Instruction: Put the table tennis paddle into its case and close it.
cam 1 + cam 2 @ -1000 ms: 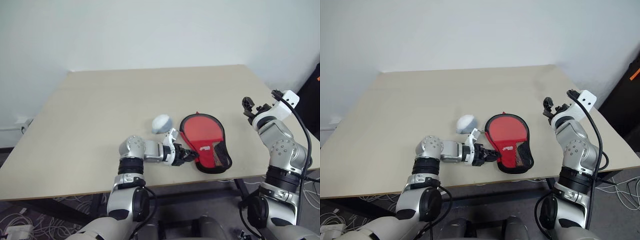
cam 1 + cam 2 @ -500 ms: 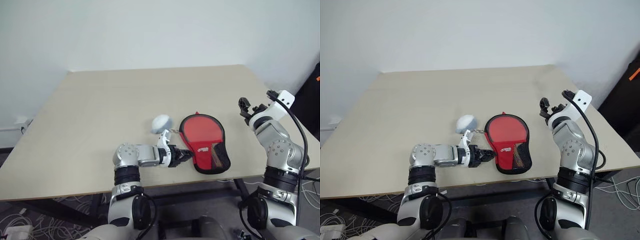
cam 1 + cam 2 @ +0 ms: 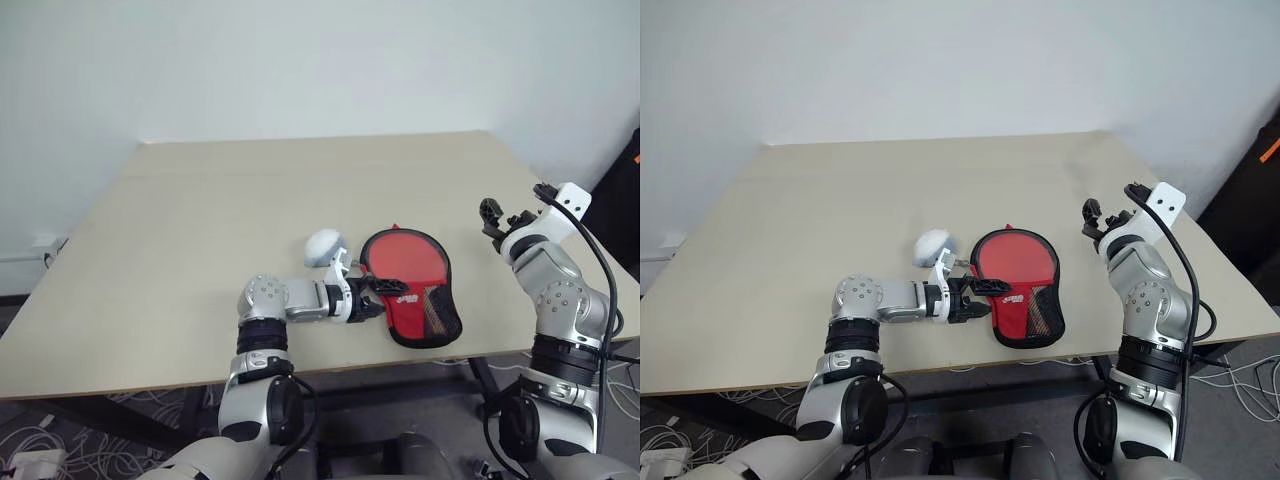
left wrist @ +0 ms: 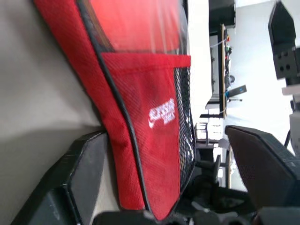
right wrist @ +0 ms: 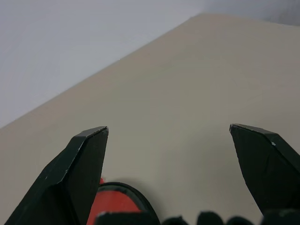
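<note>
Near the front edge of the table (image 3: 180, 230), a little right of its middle, lies the case (image 3: 412, 282), flat on the tabletop, red with a black-piped edge, its round end toward the far side and its narrower end, with the small white logo and black mesh pocket, toward the robot. The table tennis paddle appears to sit inside; some of its wood shows through the black mesh. Just beside the case's round end, on its left, rests a small whitish-grey ball (image 3: 322, 246).

At the case's left edge is the left gripper (image 3: 990, 298), reaching across from the left with its black fingers spread wide; one finger lies over the red fabric near the logo, the other sits lower by the piped edge. From the left wrist view, the case (image 4: 150, 122) runs between the two spread fingers (image 4: 82, 178), logo and mesh close in front, and nothing is clamped.

Well apart on the right, the right gripper (image 3: 498, 215) hangs above the table's right edge, its fingers (image 5: 77, 173) wide apart and empty, pointing over bare tabletop
</note>
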`<state>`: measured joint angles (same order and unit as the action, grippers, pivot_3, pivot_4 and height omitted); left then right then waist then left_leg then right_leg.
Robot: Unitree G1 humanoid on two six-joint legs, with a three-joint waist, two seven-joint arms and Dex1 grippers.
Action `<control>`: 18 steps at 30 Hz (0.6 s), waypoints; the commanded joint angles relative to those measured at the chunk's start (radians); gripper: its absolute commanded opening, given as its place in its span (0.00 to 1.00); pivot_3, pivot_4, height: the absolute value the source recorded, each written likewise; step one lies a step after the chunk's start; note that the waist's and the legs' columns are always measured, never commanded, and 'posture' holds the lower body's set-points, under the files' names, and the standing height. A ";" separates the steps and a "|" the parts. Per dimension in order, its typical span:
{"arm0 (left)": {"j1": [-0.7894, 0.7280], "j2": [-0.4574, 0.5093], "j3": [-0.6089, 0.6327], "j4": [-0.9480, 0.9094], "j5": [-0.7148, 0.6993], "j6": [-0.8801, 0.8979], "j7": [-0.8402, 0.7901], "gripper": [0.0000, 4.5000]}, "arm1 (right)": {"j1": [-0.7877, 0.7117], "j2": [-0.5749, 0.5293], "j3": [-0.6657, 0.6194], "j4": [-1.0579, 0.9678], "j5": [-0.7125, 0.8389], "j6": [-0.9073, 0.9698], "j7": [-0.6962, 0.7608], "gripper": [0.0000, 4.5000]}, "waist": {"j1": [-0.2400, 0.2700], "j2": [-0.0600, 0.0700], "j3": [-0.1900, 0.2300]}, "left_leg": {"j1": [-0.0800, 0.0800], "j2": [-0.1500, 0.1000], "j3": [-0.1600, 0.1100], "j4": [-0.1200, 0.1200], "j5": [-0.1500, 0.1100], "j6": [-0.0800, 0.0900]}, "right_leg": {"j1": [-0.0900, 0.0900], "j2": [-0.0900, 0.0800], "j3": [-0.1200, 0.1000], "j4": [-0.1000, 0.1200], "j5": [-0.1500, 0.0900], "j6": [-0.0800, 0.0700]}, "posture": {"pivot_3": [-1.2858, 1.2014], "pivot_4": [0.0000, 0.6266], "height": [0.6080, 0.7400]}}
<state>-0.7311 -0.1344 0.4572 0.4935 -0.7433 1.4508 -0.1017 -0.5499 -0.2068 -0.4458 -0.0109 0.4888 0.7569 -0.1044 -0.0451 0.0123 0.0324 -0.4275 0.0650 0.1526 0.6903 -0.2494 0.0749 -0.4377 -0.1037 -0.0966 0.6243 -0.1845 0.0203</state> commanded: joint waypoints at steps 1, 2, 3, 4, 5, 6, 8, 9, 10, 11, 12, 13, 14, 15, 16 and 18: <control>-0.059 -0.062 0.007 0.058 0.014 -0.076 0.032 0.96 | -0.012 -0.008 -0.002 -0.034 0.001 -0.023 -0.003 1.00 | 0.000 0.000 0.000 | 0.000 0.000 -0.001 0.001 0.000 0.000 | 0.001 0.000 -0.001 0.000 0.000 0.000 | 0.52 0.00 0.88; -0.061 -0.068 -0.001 0.067 0.012 -0.082 0.030 0.96 | -0.012 -0.006 -0.001 -0.036 0.001 -0.023 -0.005 1.00 | 0.000 0.000 0.000 | 0.000 0.000 -0.001 0.001 0.000 0.000 | 0.001 0.000 -0.001 0.000 0.000 0.000 | 0.52 0.00 0.88; -0.061 -0.074 -0.009 0.071 0.010 -0.086 0.030 0.96 | -0.011 -0.006 -0.001 -0.038 0.002 -0.022 -0.007 1.00 | 0.000 0.000 0.000 | 0.000 0.000 -0.001 0.001 0.000 0.001 | 0.002 0.000 0.000 0.000 0.000 0.000 | 0.52 0.00 0.88; -0.060 -0.080 -0.021 0.076 0.009 -0.093 0.027 0.96 | -0.011 -0.005 -0.002 -0.039 0.003 -0.023 -0.009 1.00 | 0.000 0.000 0.000 | 0.000 -0.001 -0.002 0.002 0.000 0.001 | 0.002 0.000 0.000 0.000 0.000 0.000 | 0.52 0.00 0.88; -0.059 -0.086 -0.028 0.080 0.004 -0.095 0.021 0.96 | -0.010 -0.005 -0.003 -0.041 0.002 -0.023 -0.010 1.00 | 0.001 0.000 0.000 | 0.000 -0.001 -0.002 0.002 -0.001 0.001 | 0.002 0.000 0.000 0.000 0.000 0.000 | 0.52 0.00 0.88; -0.056 -0.091 -0.034 0.084 -0.001 -0.097 0.016 0.96 | -0.008 -0.006 -0.002 -0.042 0.000 -0.024 -0.011 1.00 | 0.001 0.000 0.000 | 0.000 -0.001 -0.002 0.002 -0.001 0.001 | 0.003 0.000 0.000 0.000 0.000 0.000 | 0.52 0.00 0.88; -0.046 -0.097 -0.057 0.081 -0.007 -0.090 -0.001 0.96 | -0.006 -0.006 -0.004 -0.041 -0.002 -0.027 -0.014 1.00 | 0.001 0.000 0.000 | 0.000 -0.001 -0.003 0.002 -0.001 0.001 | 0.003 0.000 -0.001 0.000 0.000 0.000 | 0.52 0.00 0.88; -0.038 -0.101 -0.074 0.079 -0.001 -0.087 -0.001 0.96 | -0.006 -0.007 -0.006 -0.040 -0.002 -0.028 -0.015 1.00 | 0.002 0.000 0.000 | 0.000 -0.001 -0.003 0.002 -0.001 0.001 | 0.003 0.000 -0.001 0.000 0.000 0.000 | 0.52 0.00 0.88; -0.031 -0.106 -0.085 0.078 0.004 -0.086 0.004 0.87 | -0.006 -0.007 -0.006 -0.039 -0.001 -0.028 -0.016 1.00 | 0.003 0.000 0.000 | 0.000 -0.001 -0.003 0.002 -0.001 0.001 | 0.003 0.000 -0.001 0.000 0.000 0.000 | 0.52 0.00 0.88; -0.023 -0.109 -0.096 0.078 0.003 -0.082 -0.001 0.83 | -0.006 -0.007 -0.007 -0.038 -0.001 -0.029 -0.017 1.00 | 0.003 0.000 0.000 | 0.000 -0.002 -0.003 0.002 -0.001 0.001 | 0.003 0.000 0.000 0.000 0.000 0.000 | 0.52 0.00 0.88; -0.014 -0.112 -0.108 0.070 0.000 -0.079 -0.009 0.75 | -0.007 -0.007 -0.008 -0.037 0.000 -0.029 -0.018 1.00 | 0.003 0.000 0.000 | 0.000 -0.002 -0.003 0.002 -0.001 0.001 | 0.003 0.000 0.000 0.000 0.000 0.000 | 0.52 0.00 0.88; -0.007 -0.116 -0.118 0.068 0.007 -0.084 -0.001 0.67 | -0.007 -0.007 -0.008 -0.036 -0.001 -0.030 -0.018 1.00 | 0.003 0.000 0.000 | 0.000 -0.002 -0.003 0.002 -0.001 0.001 | 0.003 0.000 0.000 0.000 0.000 0.000 | 0.52 0.00 0.88; -0.003 -0.119 -0.123 0.072 0.011 -0.090 0.005 0.59 | -0.008 -0.007 -0.008 -0.035 -0.001 -0.031 -0.018 1.00 | 0.002 0.000 0.000 | 0.000 -0.002 -0.003 0.002 -0.001 0.002 | 0.003 0.000 0.000 0.000 0.000 0.000 | 0.52 0.00 0.88; -0.001 -0.118 -0.134 0.071 0.005 -0.090 -0.013 0.51 | -0.008 -0.007 -0.007 -0.033 -0.002 -0.032 -0.019 1.00 | 0.001 0.000 0.000 | 0.000 -0.002 -0.002 0.002 -0.001 0.002 | 0.002 0.000 0.000 0.000 0.000 0.000 | 0.52 0.00 0.88; -0.001 -0.116 -0.144 0.070 -0.001 -0.086 -0.028 0.44 | -0.008 -0.007 -0.006 -0.032 -0.002 -0.034 -0.019 1.00 | 0.000 0.000 0.000 | 0.000 -0.002 -0.002 0.002 -0.001 0.002 | 0.002 0.000 0.000 0.000 0.000 0.000 | 0.52 0.00 0.88; -0.006 -0.111 -0.158 0.079 0.006 -0.079 -0.020 0.37 | -0.008 -0.006 -0.005 -0.029 -0.002 -0.034 -0.019 1.00 | -0.001 0.001 0.000 | -0.001 -0.001 -0.002 0.002 0.000 0.002 | 0.002 0.000 0.000 0.000 0.000 0.000 | 0.52 0.00 0.88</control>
<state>-0.7449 -0.1376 0.3162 0.5768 -0.7318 1.3646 -0.1123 -0.5394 -0.2067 -0.4467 -0.0112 0.4884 0.7468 -0.1177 -0.0457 0.0129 0.0322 -0.4281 0.0638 0.1506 0.6921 -0.2498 0.0772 -0.4363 -0.1037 -0.0963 0.6240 -0.1847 0.0206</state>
